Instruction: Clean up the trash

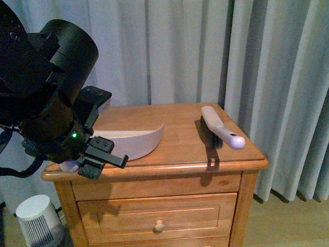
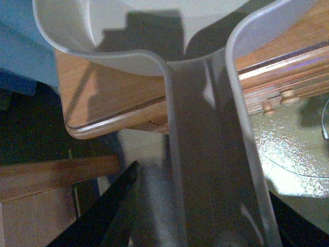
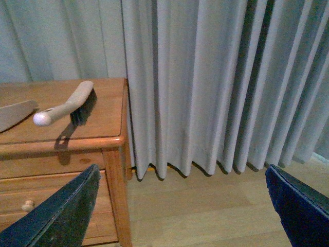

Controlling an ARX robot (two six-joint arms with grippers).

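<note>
The beige dustpan (image 1: 134,141) lies on the left of the wooden nightstand (image 1: 185,146), its handle (image 2: 208,154) reaching past the front left corner. My left gripper (image 1: 101,154) (image 2: 205,221) is shut on that handle, just off the tabletop edge. The pan's bowl (image 2: 139,36) looks bare where it shows. A hand brush (image 1: 221,127) (image 3: 69,105) with dark bristles lies at the right of the top. My right gripper (image 3: 180,206) hangs open beside the nightstand's right side, over the floor, with nothing between its fingers. No trash shows in any view.
Grey curtains (image 1: 195,51) hang close behind and to the right of the nightstand. A small white ribbed appliance (image 1: 38,218) stands on the floor at its left. Drawers with round knobs (image 1: 159,225) face me. Wooden floor (image 3: 205,206) lies to the right.
</note>
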